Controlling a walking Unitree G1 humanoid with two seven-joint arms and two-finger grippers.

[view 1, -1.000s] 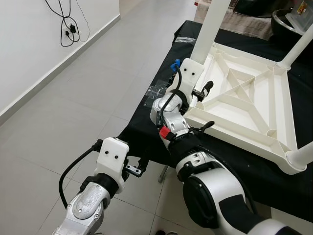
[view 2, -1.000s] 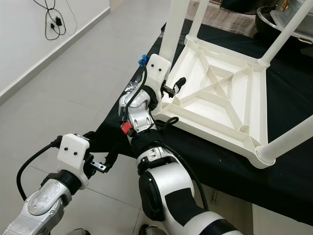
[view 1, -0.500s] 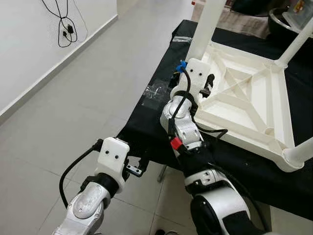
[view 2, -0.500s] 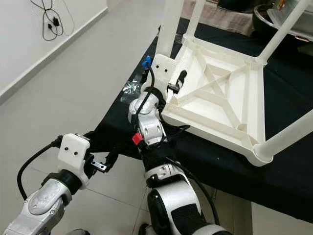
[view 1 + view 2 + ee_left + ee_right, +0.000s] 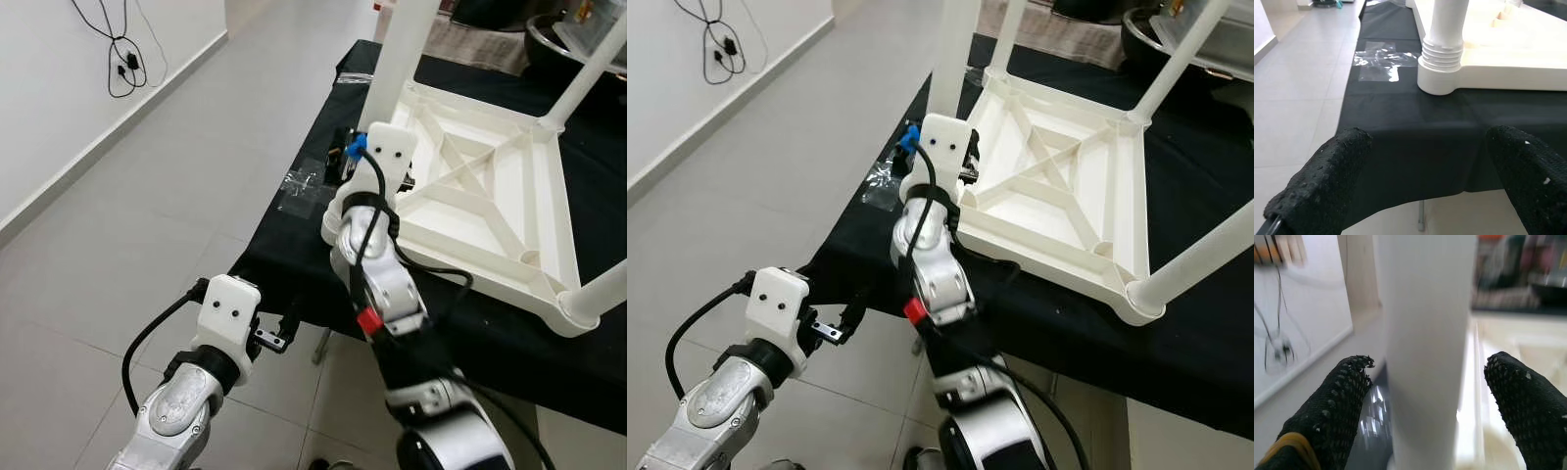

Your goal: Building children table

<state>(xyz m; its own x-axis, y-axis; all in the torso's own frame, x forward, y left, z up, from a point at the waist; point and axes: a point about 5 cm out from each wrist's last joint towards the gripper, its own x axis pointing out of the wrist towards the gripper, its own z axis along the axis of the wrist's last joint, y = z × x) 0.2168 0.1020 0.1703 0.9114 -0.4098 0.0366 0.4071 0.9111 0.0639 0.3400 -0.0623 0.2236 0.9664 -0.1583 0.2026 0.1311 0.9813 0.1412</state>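
The right hand (image 5: 1425,396), fingers spread wide, straddles one leg (image 5: 1422,347) of the upturned white children's table (image 5: 509,186) on the black surface (image 5: 294,245); its wrist housing hides the fingertips, while the left hand (image 5: 1420,191) hovers open at the surface's edge.

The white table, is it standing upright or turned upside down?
Upside down. The table lies with its ribbed underside facing up on the black cloth, and its legs point upward.

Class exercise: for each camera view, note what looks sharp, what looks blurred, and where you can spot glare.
Right wrist view: the white table leg is close and soft, the background blurred. Left wrist view: the screwed-in leg base is sharp, with glare on the clear tape. Eye views: evenly lit, sharp.
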